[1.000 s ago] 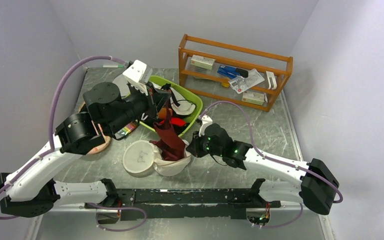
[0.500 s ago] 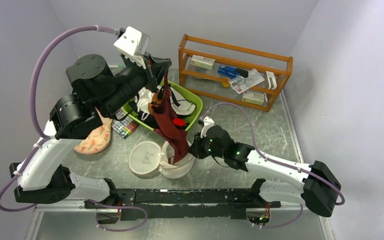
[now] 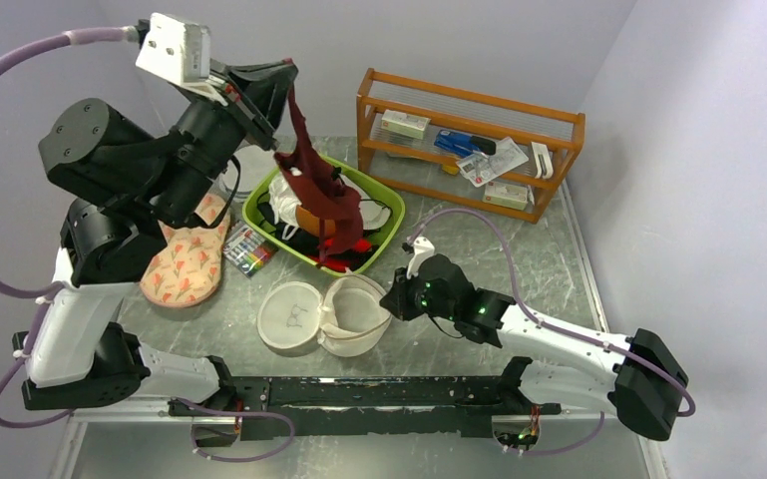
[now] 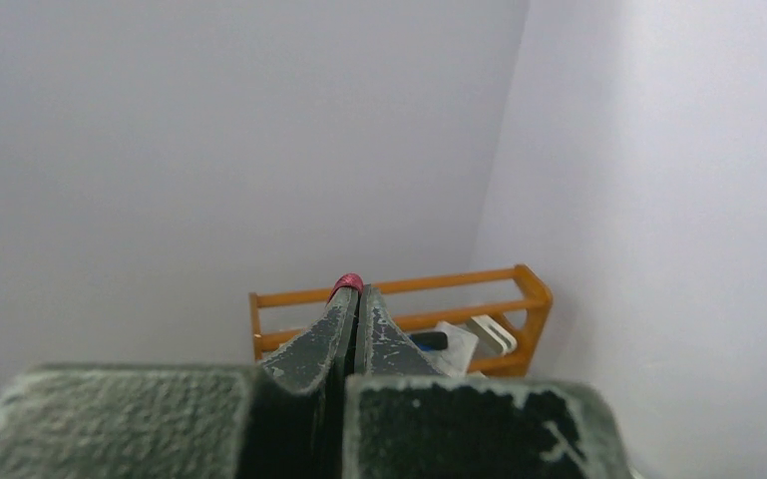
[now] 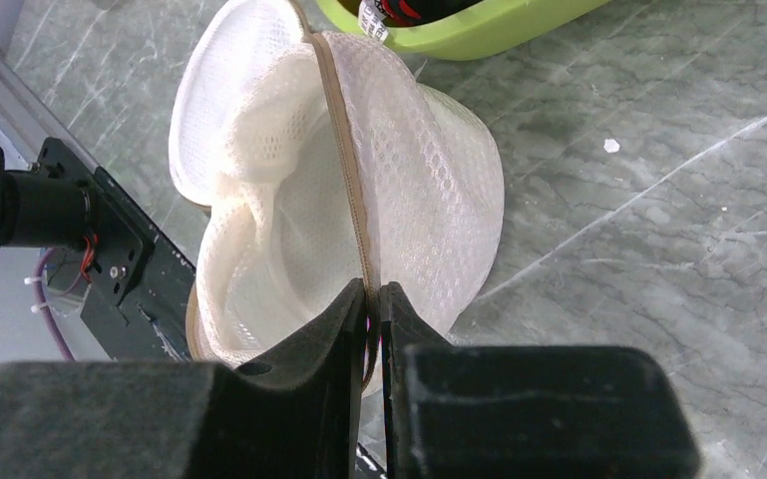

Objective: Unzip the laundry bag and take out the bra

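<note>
The white mesh laundry bag (image 3: 357,317) lies open on the table, its cream lid (image 3: 289,316) with a small squiggle flipped to the left. Its inside shows empty in the right wrist view (image 5: 289,230). My right gripper (image 3: 396,296) is shut on the bag's zipper rim (image 5: 354,215) at its right side. My left gripper (image 3: 281,95) is raised high at the back left, shut on the dark maroon bra (image 3: 317,185), which hangs down over the green basin. Only a red tip of the bra (image 4: 345,284) shows between the left fingers.
A green basin (image 3: 384,240) with white, red and orange-brown garments sits behind the bag. An orange wooden rack (image 3: 469,150) with small items stands at the back right. A floral cloth (image 3: 185,264) and a crayon pack (image 3: 247,251) lie left. A plain white disc (image 3: 244,165) sits behind the left arm.
My left gripper has risen and swung back left, pulling the bra fully out of the bag so it now hangs over the green basin. The right gripper has stayed on the bag's rim.
</note>
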